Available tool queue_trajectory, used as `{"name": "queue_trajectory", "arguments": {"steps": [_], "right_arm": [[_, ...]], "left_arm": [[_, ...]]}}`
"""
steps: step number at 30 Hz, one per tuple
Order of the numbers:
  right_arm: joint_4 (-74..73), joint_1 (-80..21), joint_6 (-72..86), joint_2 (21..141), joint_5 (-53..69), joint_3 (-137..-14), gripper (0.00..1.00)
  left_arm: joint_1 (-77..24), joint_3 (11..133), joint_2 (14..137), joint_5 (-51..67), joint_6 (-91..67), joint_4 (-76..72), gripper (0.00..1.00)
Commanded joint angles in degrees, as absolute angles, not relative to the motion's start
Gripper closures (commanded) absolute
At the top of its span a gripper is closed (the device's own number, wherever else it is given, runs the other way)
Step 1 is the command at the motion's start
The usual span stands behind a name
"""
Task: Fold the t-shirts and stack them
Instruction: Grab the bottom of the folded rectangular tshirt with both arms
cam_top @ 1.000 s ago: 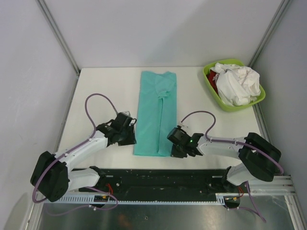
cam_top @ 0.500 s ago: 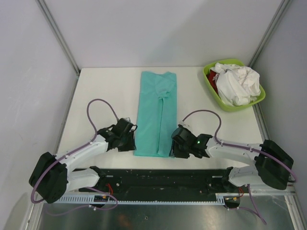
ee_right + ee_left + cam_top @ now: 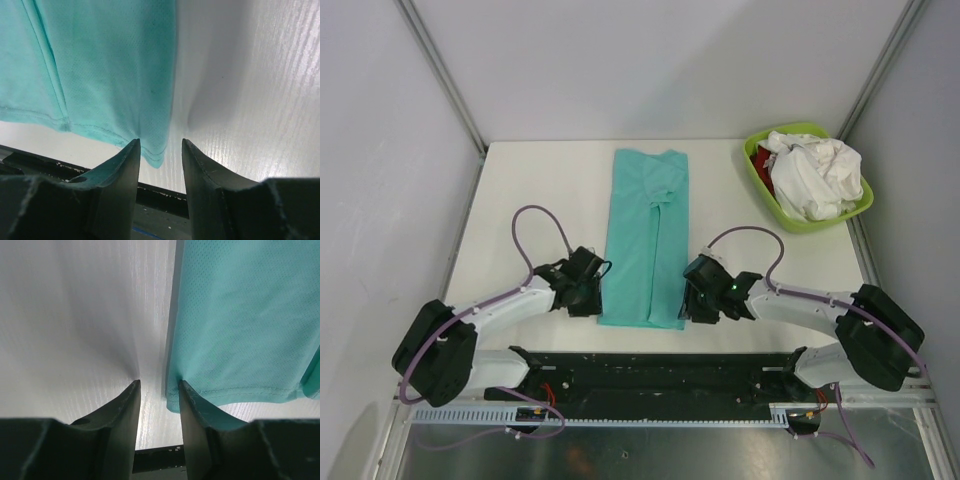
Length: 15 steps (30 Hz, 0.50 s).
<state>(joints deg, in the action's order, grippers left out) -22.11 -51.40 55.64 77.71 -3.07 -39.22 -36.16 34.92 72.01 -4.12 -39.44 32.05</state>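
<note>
Two claws, both mine, both low on the white table at the near end of the shirt.

One teal t-shirt lies flat mid-table, folded lengthwise into a long narrow strip. Collar end is far, hem end is near my bases.

Left claw is at the near-left hem corner. In its wrist view the left claw is spread, with a narrow gap. The teal t-shirt has its left edge and corner inside that gap, and bare table shows beside the cloth between my two fingers. Nothing is pinched.

Right claw is at the near-right hem corner. In its wrist view the right claw is also spread, same narrow gap. The teal t-shirt has its right edge and corner lying between the two fingers. It isn't clamped.

One lime-green basin sits at the far right corner, well apart from the teal shirt. It holds a heap of white cloth and one bit of red cloth at the left rim. I can't tell how many shirts are in that heap.

Count: 1 shirt on the table, 1 basin, 2 claws with 2 fingers each.
</note>
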Motion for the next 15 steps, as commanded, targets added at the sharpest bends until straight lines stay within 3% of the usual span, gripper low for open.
{"name": "queue_trajectory", "arguments": {"steps": [1, 15], "right_arm": [[-19.05, -51.16, 54.74, 79.68, -2.26, -38.71, 0.57], [-18.63, -52.8, 55.45, 84.22, -3.25, -38.5, 0.61]], "left_arm": [[-36.49, 35.85, 72.1, -5.04, -38.72, 30.36, 0.6], [-36.46, 34.71, 71.6, -4.61, -39.8, 30.32, 0.62]]}}
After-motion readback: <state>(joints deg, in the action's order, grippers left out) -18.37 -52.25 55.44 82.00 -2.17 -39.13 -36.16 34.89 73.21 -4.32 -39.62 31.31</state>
